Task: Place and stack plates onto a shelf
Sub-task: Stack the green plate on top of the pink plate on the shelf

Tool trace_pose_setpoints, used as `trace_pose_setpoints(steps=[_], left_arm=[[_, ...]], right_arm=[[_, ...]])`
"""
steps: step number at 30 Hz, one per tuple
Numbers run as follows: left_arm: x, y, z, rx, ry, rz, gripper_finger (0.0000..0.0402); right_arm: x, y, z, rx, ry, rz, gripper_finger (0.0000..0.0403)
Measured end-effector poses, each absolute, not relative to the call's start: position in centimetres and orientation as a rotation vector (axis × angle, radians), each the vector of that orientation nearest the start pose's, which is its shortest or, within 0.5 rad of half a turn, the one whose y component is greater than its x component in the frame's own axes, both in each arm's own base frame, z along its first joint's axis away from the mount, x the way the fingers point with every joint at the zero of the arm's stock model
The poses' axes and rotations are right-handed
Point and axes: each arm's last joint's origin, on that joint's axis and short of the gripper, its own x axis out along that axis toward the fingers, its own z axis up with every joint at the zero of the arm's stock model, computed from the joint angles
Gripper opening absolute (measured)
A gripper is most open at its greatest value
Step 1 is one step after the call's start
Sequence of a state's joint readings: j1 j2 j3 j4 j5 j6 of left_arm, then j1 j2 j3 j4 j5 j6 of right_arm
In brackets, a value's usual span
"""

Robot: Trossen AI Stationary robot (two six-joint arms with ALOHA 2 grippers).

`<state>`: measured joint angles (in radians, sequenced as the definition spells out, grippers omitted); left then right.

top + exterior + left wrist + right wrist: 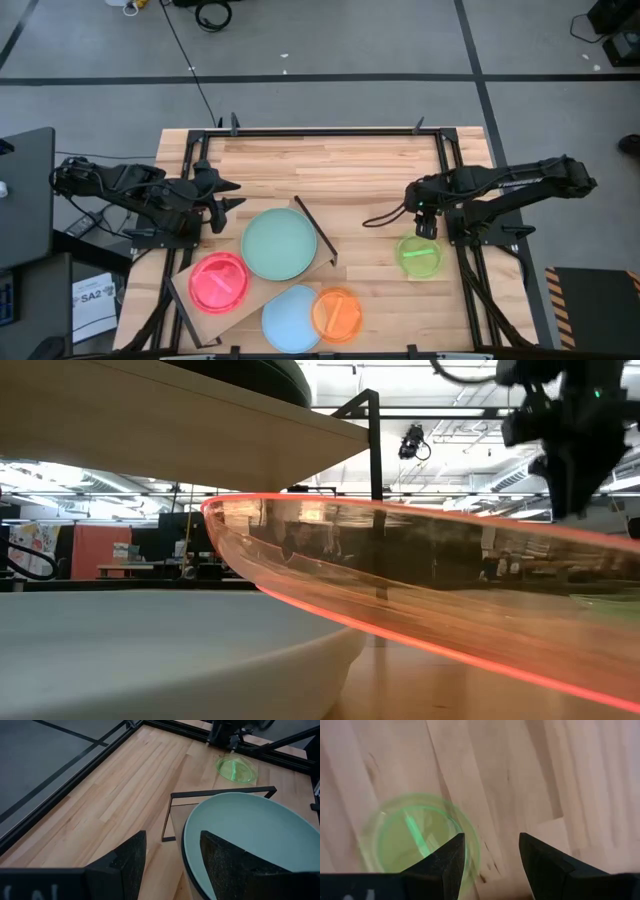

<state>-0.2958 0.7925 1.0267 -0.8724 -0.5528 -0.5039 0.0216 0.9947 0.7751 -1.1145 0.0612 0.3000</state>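
The shelf (190, 287) is a pale board with a black bar frame (316, 230) at its right end. On it lie the mint-green plate (279, 243) and the pink plate (219, 281). The light-blue plate (292, 318) and the orange plate (337, 313) sit at the near edge, the orange rim resting on the blue one (420, 590). The neon-green plate (419, 255) lies flat on the table. My right gripper (426, 226) hovers open over its far rim (420, 837). My left gripper (226, 197) is open, just left of and beyond the mint-green plate (250, 835).
A black metal frame (330, 131) runs along the table's edges. Bare wood (340, 170) stretches across the far half between the two arms. In the low view the shelf board (150, 420) hangs over the near plates.
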Motion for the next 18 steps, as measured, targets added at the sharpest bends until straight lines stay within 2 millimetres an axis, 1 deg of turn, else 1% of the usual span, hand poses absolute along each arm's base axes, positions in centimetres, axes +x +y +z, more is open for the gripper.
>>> trace_pose_setpoints(steps=[5,9,12,18], left_arm=[[13.2,-2.4,35.2,-0.224,0.502,0.386,0.0192],[13.2,-2.4,35.2,-0.224,0.502,0.386,0.0192],[13.2,-2.4,35.2,-0.225,0.502,0.386,0.0192],[13.2,-2.4,35.2,-0.227,0.502,0.386,0.0192]], right_arm=[[14.7,0.1,20.8,0.192,1.350,-0.233,0.0193],[14.4,0.2,19.5,0.234,1.372,-0.232,0.0193],[14.2,0.2,19.1,0.260,1.378,-0.245,0.0193],[14.9,0.2,19.0,0.283,1.306,-0.245,0.0193]])
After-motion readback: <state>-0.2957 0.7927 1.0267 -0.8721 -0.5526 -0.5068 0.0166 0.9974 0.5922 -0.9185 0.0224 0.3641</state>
